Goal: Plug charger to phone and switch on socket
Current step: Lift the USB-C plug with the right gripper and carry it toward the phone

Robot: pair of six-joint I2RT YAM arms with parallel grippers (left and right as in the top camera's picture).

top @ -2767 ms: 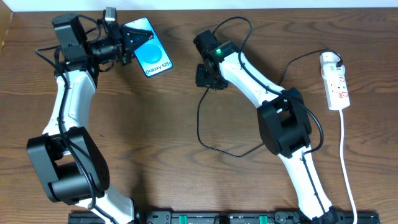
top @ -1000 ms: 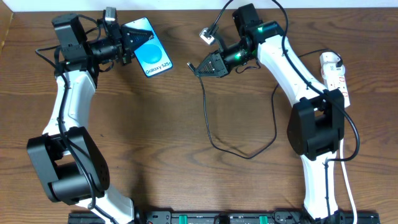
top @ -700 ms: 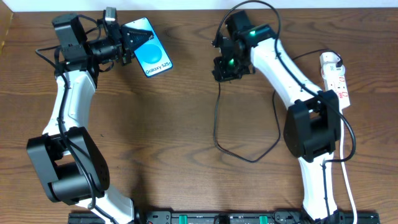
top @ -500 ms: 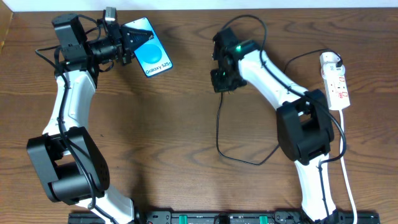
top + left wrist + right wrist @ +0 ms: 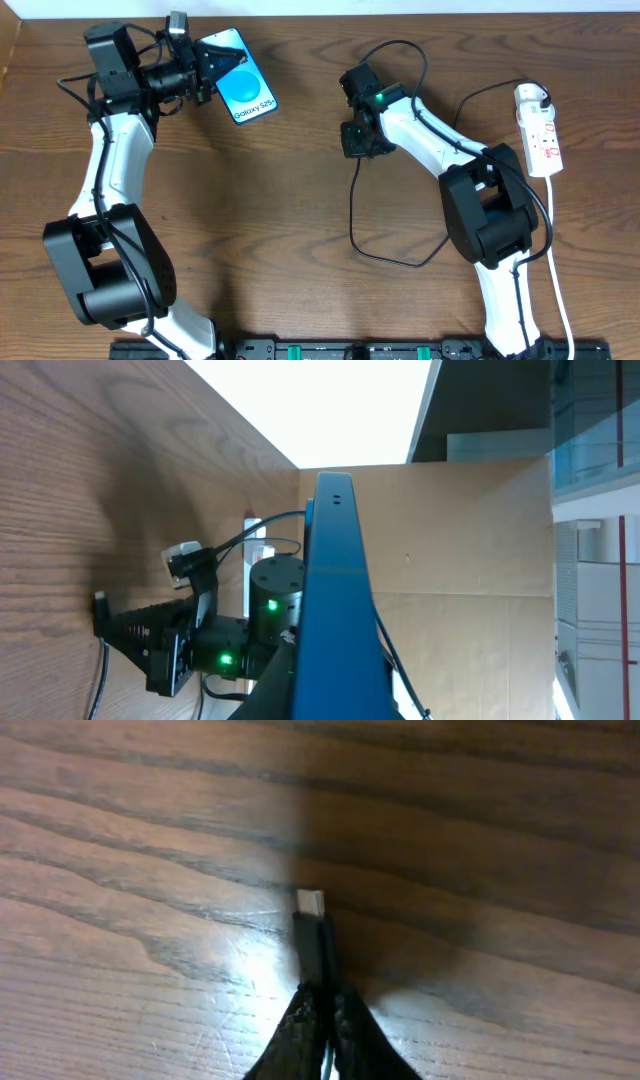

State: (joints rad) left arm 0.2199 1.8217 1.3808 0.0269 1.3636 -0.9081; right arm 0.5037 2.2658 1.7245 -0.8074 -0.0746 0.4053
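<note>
My left gripper (image 5: 203,72) is shut on the phone (image 5: 240,88), a cyan-screened smartphone held at the table's far left; in the left wrist view the phone (image 5: 335,610) shows edge-on. My right gripper (image 5: 357,140) is shut on the charger's black cable near its small plug (image 5: 311,903), which points down at the wood just above the table. The cable (image 5: 352,215) loops over the table to the white adapter (image 5: 530,97) in the socket (image 5: 541,135), a white power strip at the right edge.
The strip's white cord (image 5: 558,260) trails down the right side toward the front edge. The right arm (image 5: 215,635) shows in the left wrist view beyond the phone. Bare brown wood lies between the two grippers.
My right gripper swung from the far centre down and right with the cable, then settled mid-table pointing the plug downward. The left arm and phone have not moved.
</note>
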